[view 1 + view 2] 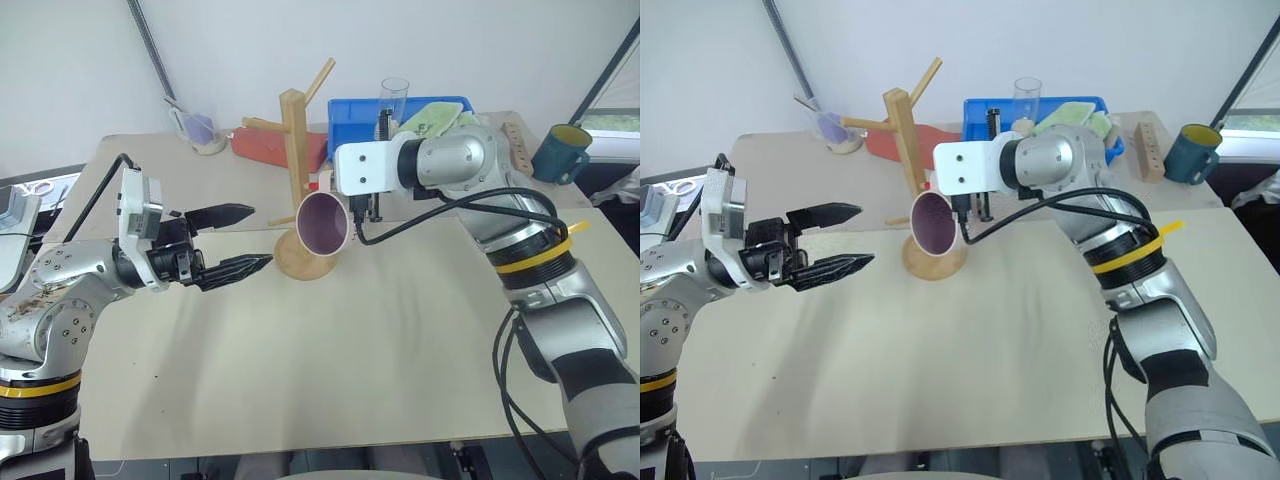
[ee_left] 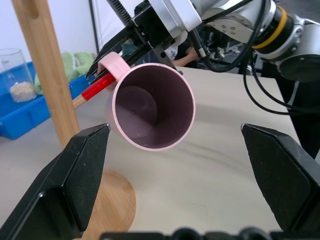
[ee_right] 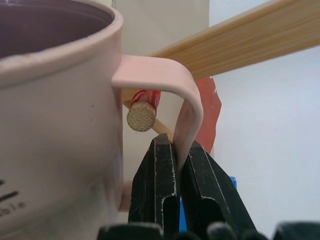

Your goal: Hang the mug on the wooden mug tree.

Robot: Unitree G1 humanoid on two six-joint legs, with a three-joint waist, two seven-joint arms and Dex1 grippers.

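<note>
The pale pinkish-white ceramic mug with the dark purple inside [image 1: 323, 222] is off the beige desk [image 1: 330, 350] and in the air, carried on its side with its mouth turned toward the robot, right in front of the light wooden mug tree with a square post, angled dowel pegs and a round disc base [image 1: 294, 140]. The right claw [image 3: 177, 165] is clamped shut on the mug's handle, its two black fingers pinching the outer bar of the loop. Seen from the right wrist, the end of the short red-tipped peg [image 3: 142, 114] sits within the opening of the handle, but whether the peg has passed through the loop or only lines up with it cannot be told. So the pick-up and carry look done and the threading is at hand; what seems left is to slide the handle fully over the peg, lower it so it rests there, and let go. The left claw [image 1: 235, 240] hangs wide open and empty, near the mug, touching nothing.
</note>
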